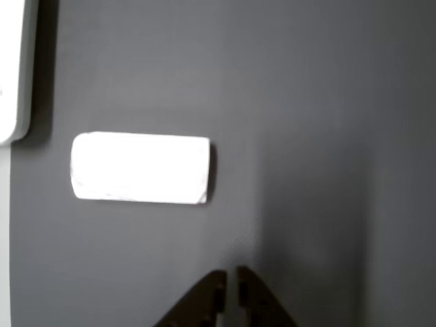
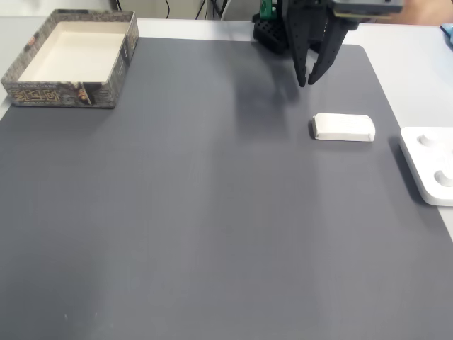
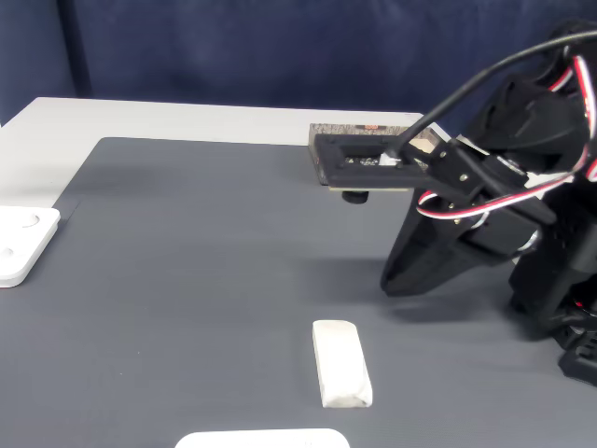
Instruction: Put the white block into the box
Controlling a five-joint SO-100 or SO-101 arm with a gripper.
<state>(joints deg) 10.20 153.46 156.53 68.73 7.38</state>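
The white block point(image 2: 343, 127) lies flat on the dark grey mat, at the right in a fixed view. My gripper point(image 2: 308, 83) hangs above the mat just behind and left of the block, apart from it. Its jaws stand almost together with a thin slit and nothing between them. In the other view the block point(image 1: 139, 167) lies up and left of the gripper's tips point(image 1: 229, 289). From the side, the block point(image 3: 340, 362) lies in front of the gripper point(image 3: 387, 283). The box point(image 2: 71, 88) point(image 3: 345, 128) stands at the mat's far left corner, cream inside, and is partly hidden behind the arm.
A flat white panel with round buttons point(image 2: 432, 166) lies off the mat's right edge, close to the block; it also shows as the panel point(image 1: 13, 68) and the panel point(image 3: 23, 243). Another white object's edge point(image 3: 261, 439) sits at the bottom. Bare mat lies between block and box.
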